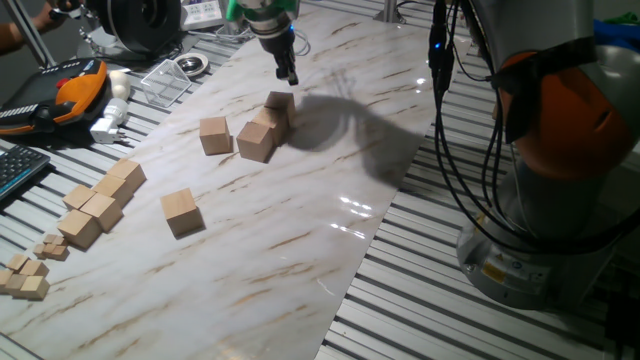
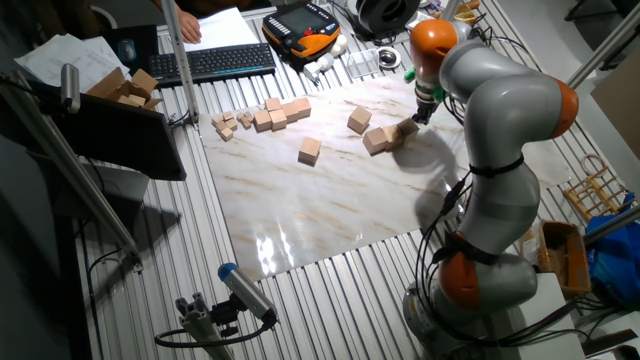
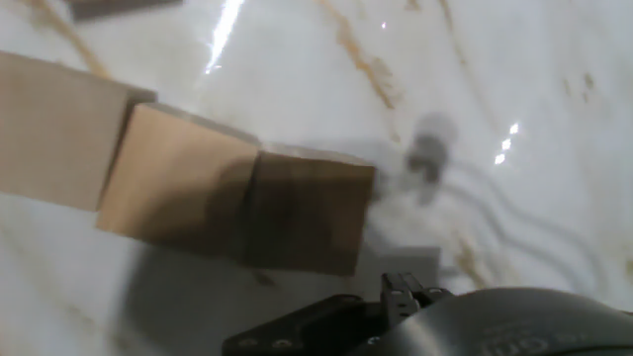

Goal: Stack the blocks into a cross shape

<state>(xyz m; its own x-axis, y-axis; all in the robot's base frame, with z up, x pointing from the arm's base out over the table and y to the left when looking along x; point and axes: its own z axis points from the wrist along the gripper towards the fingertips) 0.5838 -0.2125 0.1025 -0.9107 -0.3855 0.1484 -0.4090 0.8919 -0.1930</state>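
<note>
From one fixed view, the gripper [image 1: 288, 72] hangs just above the marble table [image 1: 300, 230], its dark fingers close together and nothing between them. Right below it sits a cluster of blocks [image 1: 266, 124] pressed together, all resting on the table. A single block [image 1: 214, 135] stands just to their left, and another lone block [image 1: 181, 212] lies well apart, nearer the front edge. At the far left is a joined row of cubes [image 1: 100, 203] with small cubelets [image 1: 25, 278] beside it.

From the other fixed view, the arm [image 2: 500, 130] bends over the table's far side, the gripper [image 2: 421, 113] just beside the cluster [image 2: 388, 135]. One block [image 2: 359, 120] stands near it, another [image 2: 309, 151] further off.

In the hand view, three blocks [image 3: 198, 183] lie touching in a line, the nearest in shadow; whether the fingers are fully closed I cannot tell here
</note>
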